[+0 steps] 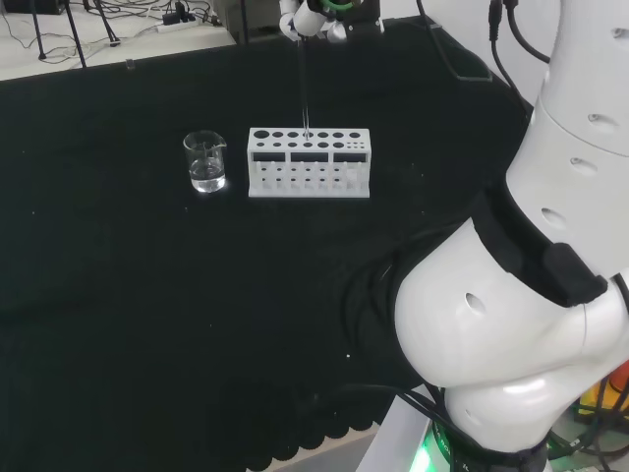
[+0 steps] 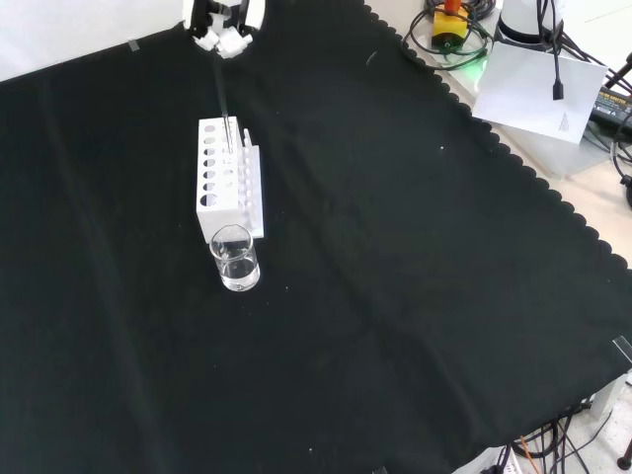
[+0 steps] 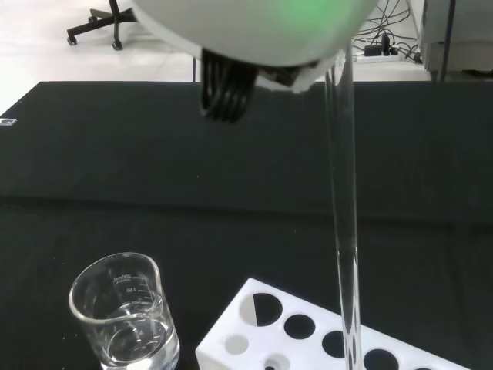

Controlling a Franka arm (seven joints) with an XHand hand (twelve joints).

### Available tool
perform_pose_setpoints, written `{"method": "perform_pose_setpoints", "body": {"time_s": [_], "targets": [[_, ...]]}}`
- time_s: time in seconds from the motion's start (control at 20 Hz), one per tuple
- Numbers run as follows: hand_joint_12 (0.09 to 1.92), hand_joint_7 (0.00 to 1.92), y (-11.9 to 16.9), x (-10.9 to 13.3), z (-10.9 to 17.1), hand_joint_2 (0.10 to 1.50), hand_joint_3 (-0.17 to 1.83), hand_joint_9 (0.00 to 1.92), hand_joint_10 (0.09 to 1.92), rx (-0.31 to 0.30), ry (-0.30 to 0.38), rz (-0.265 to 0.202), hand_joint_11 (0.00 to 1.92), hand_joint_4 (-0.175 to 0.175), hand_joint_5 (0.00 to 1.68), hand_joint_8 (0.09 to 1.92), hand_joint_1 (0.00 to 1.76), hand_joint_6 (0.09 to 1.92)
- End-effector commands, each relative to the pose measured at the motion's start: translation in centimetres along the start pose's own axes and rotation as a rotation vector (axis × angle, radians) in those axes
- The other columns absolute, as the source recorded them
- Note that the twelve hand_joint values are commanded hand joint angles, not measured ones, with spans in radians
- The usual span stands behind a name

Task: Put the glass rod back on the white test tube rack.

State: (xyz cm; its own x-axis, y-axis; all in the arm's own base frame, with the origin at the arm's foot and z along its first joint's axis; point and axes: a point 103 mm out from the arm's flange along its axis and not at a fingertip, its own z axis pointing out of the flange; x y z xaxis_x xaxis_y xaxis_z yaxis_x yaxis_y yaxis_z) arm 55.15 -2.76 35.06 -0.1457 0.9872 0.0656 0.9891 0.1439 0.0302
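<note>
Head view: hand (image 1: 313, 18) pinches the glass rod (image 1: 304, 88) upright, tip at the top holes of the white test tube rack (image 1: 310, 163) on the bench (image 1: 147, 295).

Front view: rod tip near the rack's middle; beaker (image 2: 235, 259) just in front.

Wrist view: rod beside a hole. Advice: keep it vertical, centre over one hole, lower slowly.

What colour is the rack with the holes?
White, clearest in the head view: the rack.

your black-clothed worktop (image 1: 147, 295) carried a white test tube rack (image 1: 309, 164) and, just beside it, a glass beaker (image 1: 205, 162).
</note>
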Motion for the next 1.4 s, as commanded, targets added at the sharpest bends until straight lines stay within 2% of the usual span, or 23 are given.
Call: {"method": "perform_pose_setpoints", "body": {"time_s": [0.05, 0.55, 0.85, 1.4], "targets": [[0.75, 1.55, 0.8, -0.3, 0.5, 0.57, 0.91, 1.89, 0.76, 0.010, 0.003, 0.003, 1.84, -0.175, 1.18, 1.06, 1.21, 0.95], [0.75, 1.55, 1.7, -1.0, 2.3, 0.57, 0.91, 1.89, 0.76, 0.028, 0.014, 0.008, 1.84, -0.175, 1.18, 1.06, 1.21, 0.95], [0.75, 1.55, 1.5, -1.6, 2.1, 0.57, 0.91, 1.89, 0.76, 0.021, 0.020, 0.023, 1.84, -0.175, 1.18, 1.06, 1.21, 0.95], [0.75, 1.55, 0.7, -2.9, 6.7, 0.57, 0.91, 1.89, 0.76, 0.085, 0.042, 0.046, 1.84, -0.175, 1.18, 1.06, 1.21, 0.95]]}}
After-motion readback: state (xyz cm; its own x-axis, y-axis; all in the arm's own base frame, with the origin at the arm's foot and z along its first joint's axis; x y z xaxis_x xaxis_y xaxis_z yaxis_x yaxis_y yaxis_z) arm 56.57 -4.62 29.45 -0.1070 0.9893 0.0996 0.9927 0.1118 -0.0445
